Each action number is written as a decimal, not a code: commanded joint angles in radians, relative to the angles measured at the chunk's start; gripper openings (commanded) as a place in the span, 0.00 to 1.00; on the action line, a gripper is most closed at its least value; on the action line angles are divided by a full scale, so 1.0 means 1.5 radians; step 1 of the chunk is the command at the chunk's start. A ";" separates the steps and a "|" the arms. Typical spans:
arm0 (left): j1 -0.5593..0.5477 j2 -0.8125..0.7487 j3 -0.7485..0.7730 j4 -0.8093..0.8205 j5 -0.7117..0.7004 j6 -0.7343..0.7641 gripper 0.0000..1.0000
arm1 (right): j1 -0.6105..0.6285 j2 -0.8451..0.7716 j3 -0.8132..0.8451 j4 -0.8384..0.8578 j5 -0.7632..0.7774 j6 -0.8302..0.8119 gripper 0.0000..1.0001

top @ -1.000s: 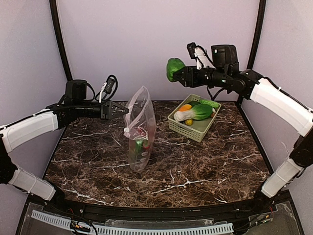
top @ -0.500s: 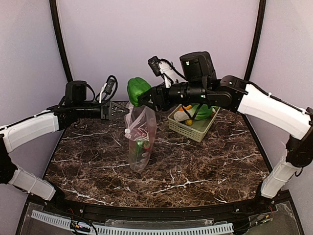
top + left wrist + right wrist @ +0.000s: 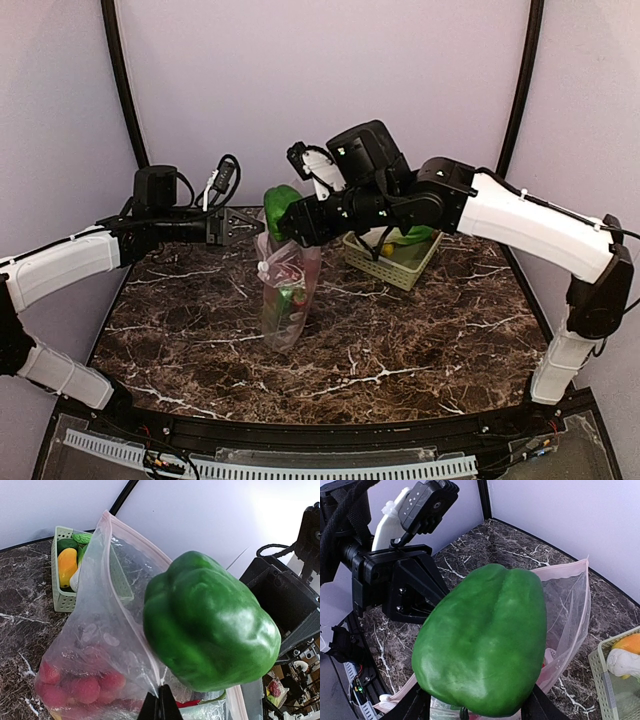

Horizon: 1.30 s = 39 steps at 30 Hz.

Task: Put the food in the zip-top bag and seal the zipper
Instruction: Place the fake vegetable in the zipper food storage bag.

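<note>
The clear zip-top bag [image 3: 290, 262] stands upright near the middle of the table [image 3: 420, 340], its mouth gaping upward. The pinkish zipper [image 3: 140, 539] runs along that open rim, unsealed. Low inside the bag lie red round pieces [image 3: 75, 686], with a green piece among them in the top view. Pale round dots are printed on the plastic.

The left gripper [image 3: 252, 223] is clenched on the bag's mouth edge from the left side, holding it up. The right gripper [image 3: 288, 218] grasps the green pepper [image 3: 279, 203], a finger on either side of it, right at the bag's mouth and above the red pieces. Whether its lower end is already past the rim cannot be told.

Behind and to the right of the bag sits a pale green lattice basket [image 3: 402, 270], partly hidden by the right arm. It holds a yellow-orange piece [image 3: 66, 566], a dark green cucumber [image 3: 75, 541], the white-green bok choy [image 3: 418, 236] and a small yellow piece [image 3: 388, 250].

The table is dark brown stone-patterned with white veins. Plain lilac walls [image 3: 300, 80] close in three sides, and black posts [image 3: 122, 90] curve up at the back corners
</note>
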 commanded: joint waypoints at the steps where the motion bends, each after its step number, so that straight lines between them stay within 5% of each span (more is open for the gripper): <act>1: 0.004 -0.025 -0.010 0.022 -0.007 0.005 0.01 | 0.006 -0.008 0.025 -0.068 0.044 0.032 0.47; 10: 0.004 -0.019 -0.011 0.022 -0.009 0.004 0.01 | 0.005 0.019 0.075 -0.144 0.050 0.035 0.52; 21: 0.004 -0.013 -0.010 0.022 -0.006 0.004 0.01 | 0.005 0.016 0.106 -0.149 0.048 0.009 0.74; 39: 0.004 -0.010 -0.010 0.019 -0.008 0.006 0.01 | 0.006 -0.031 0.100 -0.114 0.128 -0.013 0.72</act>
